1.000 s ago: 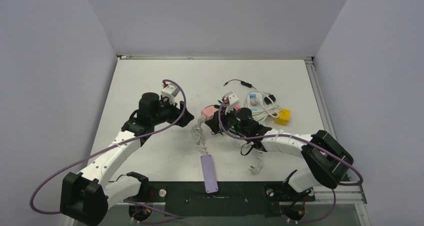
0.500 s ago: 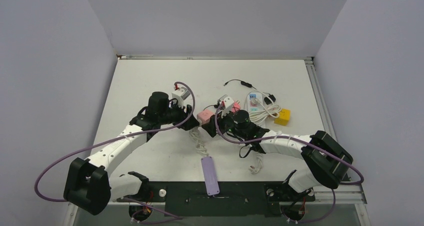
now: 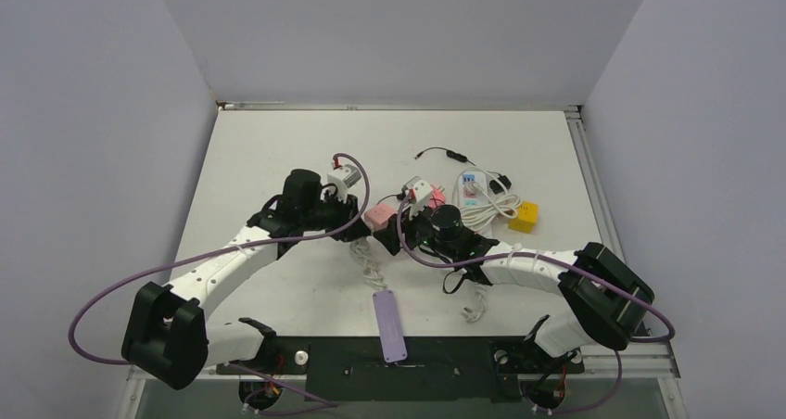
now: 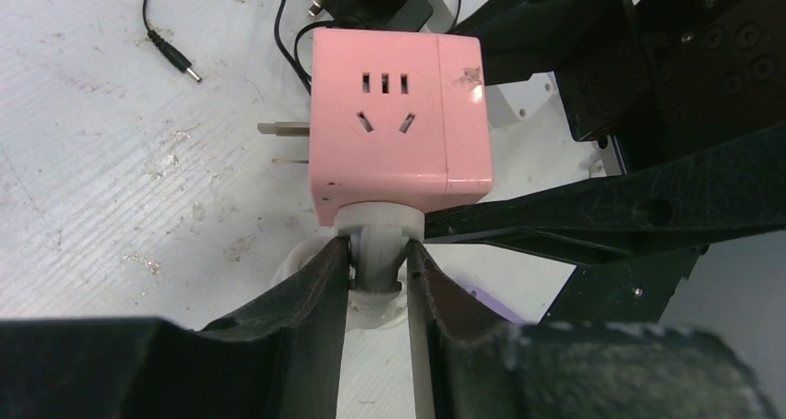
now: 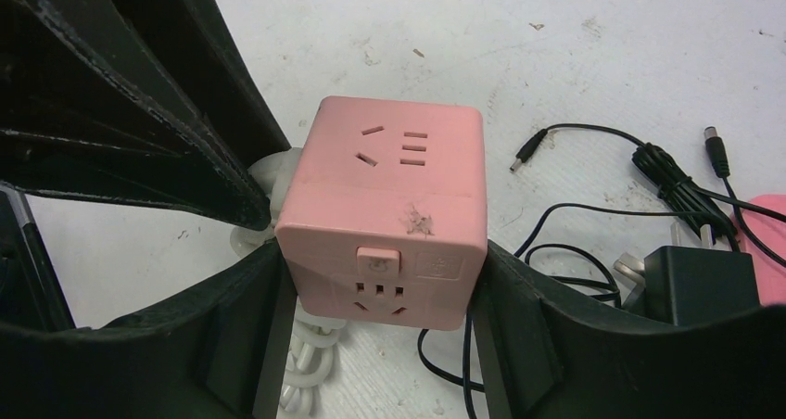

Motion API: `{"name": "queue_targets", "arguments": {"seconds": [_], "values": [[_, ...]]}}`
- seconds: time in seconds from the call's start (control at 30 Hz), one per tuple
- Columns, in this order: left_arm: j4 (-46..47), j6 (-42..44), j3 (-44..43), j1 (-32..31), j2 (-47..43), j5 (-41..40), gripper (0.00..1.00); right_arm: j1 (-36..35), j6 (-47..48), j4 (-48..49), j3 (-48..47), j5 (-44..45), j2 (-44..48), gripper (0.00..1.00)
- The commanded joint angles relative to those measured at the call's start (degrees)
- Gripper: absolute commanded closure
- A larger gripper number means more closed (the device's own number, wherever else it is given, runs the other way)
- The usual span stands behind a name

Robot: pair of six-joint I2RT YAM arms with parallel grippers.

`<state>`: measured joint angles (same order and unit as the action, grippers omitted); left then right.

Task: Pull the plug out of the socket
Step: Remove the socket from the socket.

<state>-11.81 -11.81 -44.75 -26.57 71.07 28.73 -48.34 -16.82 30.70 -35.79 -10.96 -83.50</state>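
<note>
The pink cube socket (image 3: 379, 216) sits between the two grippers at the table's middle. My right gripper (image 5: 380, 294) is shut on the socket (image 5: 385, 196), one finger pressed on each side wall. A white plug (image 4: 375, 238) sticks out of the socket's (image 4: 399, 127) left side, and its white cable (image 3: 371, 261) runs toward the near edge. My left gripper (image 4: 378, 263) is shut on the plug's neck, both fingers touching it. The plug still sits flush against the cube. In the top view the left gripper (image 3: 356, 226) meets the right gripper (image 3: 397, 230) at the cube.
A purple power strip (image 3: 388, 324) lies near the front edge at the white cable's end. A white power strip with coiled cord (image 3: 477, 194), a yellow block (image 3: 524, 217) and a thin black lead (image 3: 443, 152) lie back right. A black adapter (image 5: 703, 285) rests beside the socket.
My left arm swung right to the socket and its jaws closed onto the white plug. The right gripper kept its hold, with the cube shifted slightly left.
</note>
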Motion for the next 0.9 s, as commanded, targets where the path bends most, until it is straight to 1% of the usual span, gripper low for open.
{"name": "queue_targets", "arguments": {"seconds": [0.0,0.1,0.13,0.3,0.47,0.63,0.77,0.87], "values": [[0.3,0.7,-2.7,-0.6,0.6,1.4,0.85,-0.8,1.2,3.2,-2.2,-0.3,1.9,0.95],[0.4,0.9,-2.5,-1.3,0.7,1.3,0.99,-0.8,0.9,2.5,-2.3,1.6,2.0,0.95],[0.6,0.9,-2.4,-1.5,0.6,1.2,1.0,-0.9,0.3,2.1,-2.5,2.5,1.9,0.95],[2.7,0.3,-1.0,-2.4,-0.4,1.2,1.0,0.1,-3.9,-0.1,-3.5,6.1,0.8,0.95],[3.7,-0.3,-0.2,-3.5,-0.3,1.1,1.0,4.0,-9.5,-1.5,-3.9,4.6,-0.3,0.95],[3.9,-0.6,-0.2,-3.9,0.5,1.4,1.0,5.7,-10.4,-2.4,-4.3,3.7,-1.4,0.95],[1.9,-0.6,-1.0,-3.5,0.9,-2.6,1.0,5.7,-8.6,2.4,-2.0,0.0,0.2,0.95],[0.4,-0.8,-1.9,-1.0,1.7,-4.2,1.0,5.7,-7.7,7.3,0.9,-3.1,3.1,0.95]]}}
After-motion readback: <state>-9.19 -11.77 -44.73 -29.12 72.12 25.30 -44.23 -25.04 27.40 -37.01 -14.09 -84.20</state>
